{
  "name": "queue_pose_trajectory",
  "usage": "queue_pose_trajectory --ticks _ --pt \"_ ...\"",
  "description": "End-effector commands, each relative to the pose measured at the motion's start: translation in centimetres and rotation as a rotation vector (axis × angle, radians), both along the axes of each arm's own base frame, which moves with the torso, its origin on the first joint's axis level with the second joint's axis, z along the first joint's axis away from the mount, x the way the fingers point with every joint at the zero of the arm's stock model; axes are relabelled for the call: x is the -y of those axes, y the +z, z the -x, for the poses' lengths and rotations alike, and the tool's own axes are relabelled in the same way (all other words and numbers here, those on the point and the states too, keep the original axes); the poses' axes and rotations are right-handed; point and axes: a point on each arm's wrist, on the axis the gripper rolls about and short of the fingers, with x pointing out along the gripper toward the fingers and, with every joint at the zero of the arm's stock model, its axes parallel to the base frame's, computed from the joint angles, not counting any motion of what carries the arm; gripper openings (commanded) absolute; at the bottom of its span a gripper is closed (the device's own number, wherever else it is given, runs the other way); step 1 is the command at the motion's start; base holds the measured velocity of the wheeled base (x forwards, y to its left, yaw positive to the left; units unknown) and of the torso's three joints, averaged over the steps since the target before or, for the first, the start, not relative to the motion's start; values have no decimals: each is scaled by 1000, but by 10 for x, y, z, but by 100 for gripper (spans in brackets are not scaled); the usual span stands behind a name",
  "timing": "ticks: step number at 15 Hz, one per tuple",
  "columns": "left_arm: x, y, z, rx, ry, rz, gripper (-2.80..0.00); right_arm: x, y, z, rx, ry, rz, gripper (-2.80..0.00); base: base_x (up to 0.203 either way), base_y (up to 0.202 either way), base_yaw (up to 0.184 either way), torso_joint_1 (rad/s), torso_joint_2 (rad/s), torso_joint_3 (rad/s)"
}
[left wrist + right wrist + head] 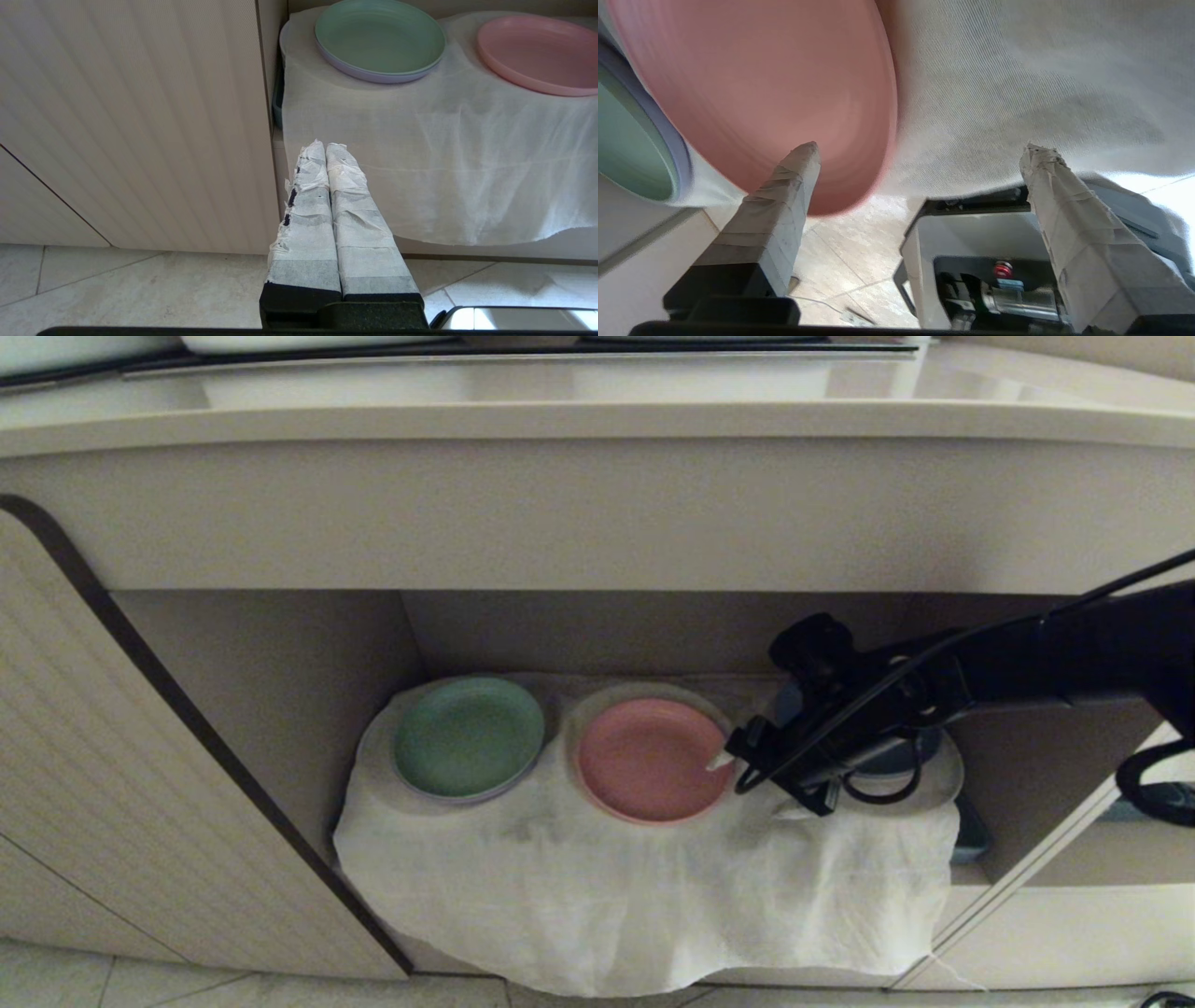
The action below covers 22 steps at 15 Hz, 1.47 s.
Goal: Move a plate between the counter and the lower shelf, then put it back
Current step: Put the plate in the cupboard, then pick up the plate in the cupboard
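Head view: plate lies beside spread right pincer.

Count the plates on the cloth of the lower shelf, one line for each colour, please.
Green plate: 1
Lavender plate, under the green one: 1
Pink plate: 1
Dark blue plate, mostly hidden: 1
Total: 4

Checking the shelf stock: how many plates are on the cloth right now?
3 at least: a green plate at the left, the pink plate in the middle, and a dark plate mostly hidden behind the right gripper. A lilac rim under the green suggests another.
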Motion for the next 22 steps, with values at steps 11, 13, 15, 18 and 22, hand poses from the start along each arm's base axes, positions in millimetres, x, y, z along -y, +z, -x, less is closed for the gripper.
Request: queue_pose_trajectory --ticks 11,13,15,18,22 --pt "0 0 0 0 0 0 -280 24 21 54 -6 142 91 0 0 0 0 0 0 0" --pt "0 0 0 0 0 0 -280 30 24 67 -10 154 99 0 0 0 0 0 0 0" --pt "0 0 0 0 0 2 -280 36 27 82 1 184 114 -280 0 0 0 0 0 0" --pt "0 0 0 0 0 2 -280 47 29 106 -24 239 150 -280 0 0 0 0 0 0" --pt "0 0 0 0 0 0 -280 69 32 153 -133 357 237 -280 0 0 0 0 0 0"
